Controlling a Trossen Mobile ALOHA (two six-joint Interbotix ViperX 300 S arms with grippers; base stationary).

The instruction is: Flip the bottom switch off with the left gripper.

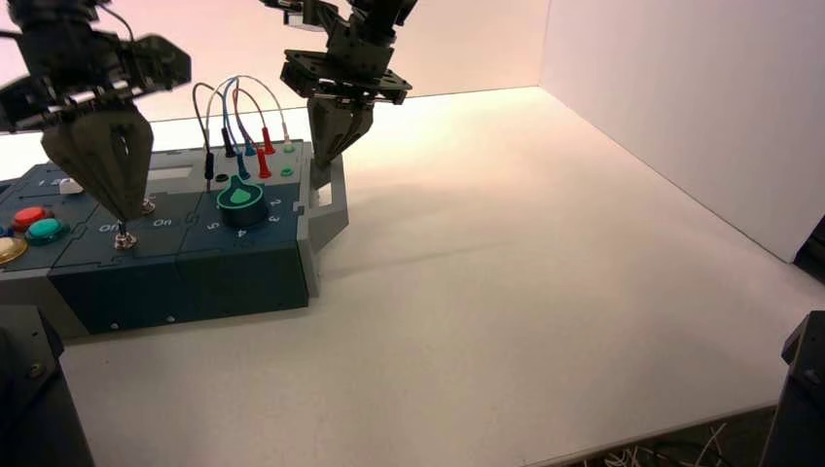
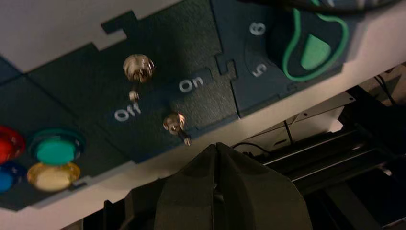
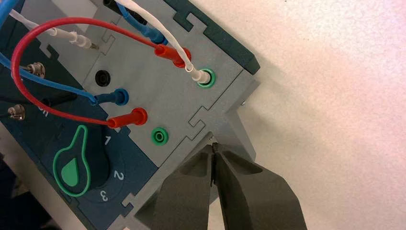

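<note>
Silver and tiny, the bottom switch [image 2: 174, 123] sits at the box's [image 1: 185, 309] near edge, just beside my left gripper [image 2: 216, 144], its fingers pressed together, which could slide past the lever if I come in too high.

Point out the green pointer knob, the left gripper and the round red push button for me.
Green pointer knob [image 1: 241, 206]: high view, on its top.
Left gripper [image 2: 216, 144]: left wrist view, between its fingertips.
Round red push button [image 1: 33, 217]: high view, on its cap.
</note>
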